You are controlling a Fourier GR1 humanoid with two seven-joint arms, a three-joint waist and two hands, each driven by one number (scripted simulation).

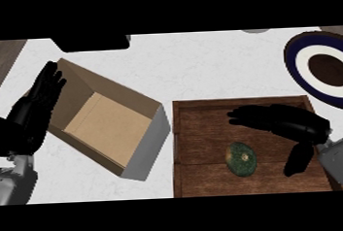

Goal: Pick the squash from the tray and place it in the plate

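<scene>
A small round dark-green squash (242, 158) lies in the brown wooden tray (203, 121), near its middle front. My right hand (286, 123) hovers over the tray just right of and beyond the squash, fingers stretched out to the left and thumb hanging down, open and holding nothing. The plate (307, 73), dark blue with a white ring and a brown centre, sits at the far right beyond the tray, partly cut by the edge of the view. At the left edge my left hand (36, 106) rests open, fingers up.
An open cardboard box (106, 119) stands tilted between my left hand and the tray, its right wall close to the tray's left rim. A black object (92, 42) sits at the counter's back edge. The counter is white.
</scene>
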